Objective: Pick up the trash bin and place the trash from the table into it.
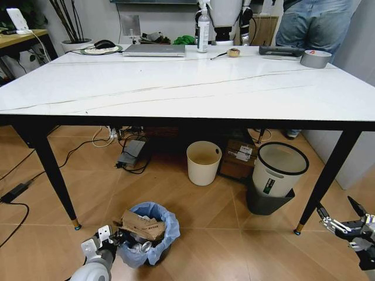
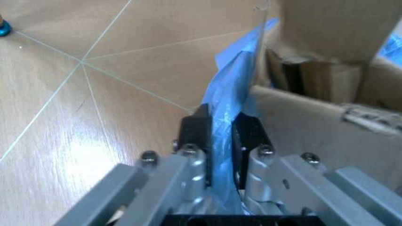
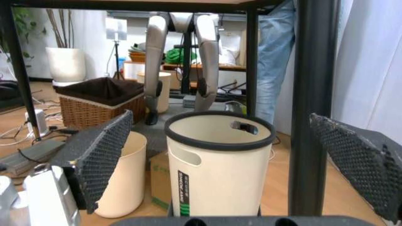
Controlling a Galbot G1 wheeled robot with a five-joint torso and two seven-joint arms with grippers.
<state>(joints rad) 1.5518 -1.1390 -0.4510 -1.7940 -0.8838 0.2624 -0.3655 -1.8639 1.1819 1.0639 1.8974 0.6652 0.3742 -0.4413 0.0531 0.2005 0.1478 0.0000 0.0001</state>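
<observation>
The trash bin (image 1: 153, 235), lined with a ruffled light blue bag, stands on the floor in front of the table (image 1: 176, 88). Brown cardboard (image 1: 140, 224) and other trash poke out of it. My left gripper (image 1: 109, 236) is at the bin's left side. In the left wrist view the left gripper (image 2: 221, 124) is shut on the blue bag rim (image 2: 234, 84), with cardboard (image 2: 314, 122) just inside. My right gripper (image 1: 337, 209) hangs low at the right near a table leg, open and holding nothing. The right wrist view shows the right gripper (image 3: 221, 120) wide apart.
Under the table stand a plain cream bin (image 1: 203, 162) and a white bin with a black rim (image 1: 278, 168). Cables and a power brick (image 1: 130, 153) lie on the floor. A laptop (image 1: 153, 51), bottle (image 1: 203, 32) and grey tape roll (image 1: 315, 58) sit on the tabletop's far side.
</observation>
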